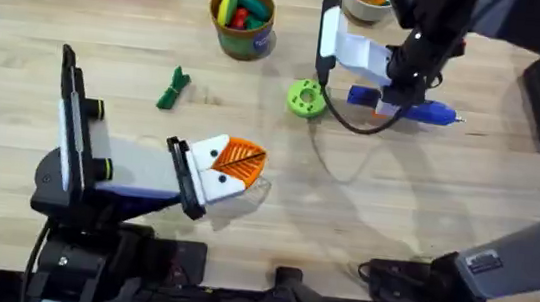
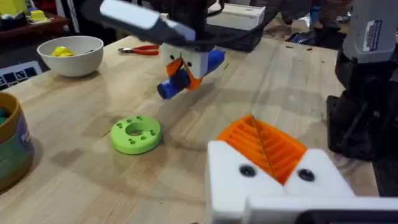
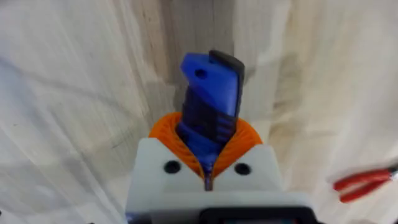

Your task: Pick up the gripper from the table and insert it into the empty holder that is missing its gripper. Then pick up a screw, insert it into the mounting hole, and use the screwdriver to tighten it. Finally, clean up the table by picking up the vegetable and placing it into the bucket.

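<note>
Overhead view: the left tool lies low over the near middle of the wooden desk, its two white blocks pressed together with both orange ribbed pads meeting, so it is closed on nothing. Just beyond it, to the left, the dark green toy vegetable lies on the bare wood. To the right of that, a flat green disc with holes rests on the desk. Just right of the disc, the right tool is clamped on the blue screwdriver, which lies across the desk; the right wrist view shows the orange pads shut around the blue handle. Farther back, the bucket stands with toy food inside. A white bowl sits at the far edge. Red pliers lie near the bowl.
</note>
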Robot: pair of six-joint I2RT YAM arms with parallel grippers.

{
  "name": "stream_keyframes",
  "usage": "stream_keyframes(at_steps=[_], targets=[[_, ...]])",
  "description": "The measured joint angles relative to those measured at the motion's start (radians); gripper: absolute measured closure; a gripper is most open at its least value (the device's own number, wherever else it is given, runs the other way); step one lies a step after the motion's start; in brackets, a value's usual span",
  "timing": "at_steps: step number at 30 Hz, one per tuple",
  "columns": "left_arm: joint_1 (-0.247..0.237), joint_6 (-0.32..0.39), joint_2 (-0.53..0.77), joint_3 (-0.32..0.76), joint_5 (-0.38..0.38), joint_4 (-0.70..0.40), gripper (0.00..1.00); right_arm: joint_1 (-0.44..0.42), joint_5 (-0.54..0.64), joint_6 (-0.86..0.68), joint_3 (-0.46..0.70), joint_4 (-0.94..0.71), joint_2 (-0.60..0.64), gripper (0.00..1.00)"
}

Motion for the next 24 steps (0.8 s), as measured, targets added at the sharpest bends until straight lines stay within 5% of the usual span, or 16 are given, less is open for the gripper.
stream_keyframes(at_steps=[5,7,12,13,21,24], targets=[[0.0,0.0,0.0,0.0,0.0,0.0,0.994,-0.015,0.008,-0.019,0.0,0.023,0.084,0.97],[0.0,0.0,0.0,0.0,0.0,0.0,0.994,-0.015,0.008,-0.022,0.0,0.023,0.104,0.778],[0.0,0.0,0.0,0.0,0.0,0.0,0.994,-0.015,0.012,-0.023,0.0,0.028,0.11,0.071],[0.0,0.0,0.0,0.0,0.0,0.0,0.994,-0.015,0.014,-0.015,0.0,0.027,0.111,0.022],[0.0,0.002,0.0,0.0,0.0,0.0,0.972,-0.008,0.019,0.124,0.001,-0.026,0.089,0.009],[0.0,0.004,0.0,0.0,0.0,0.0,0.549,0.014,0.019,0.175,0.0,-0.03,0.034,0.009]])
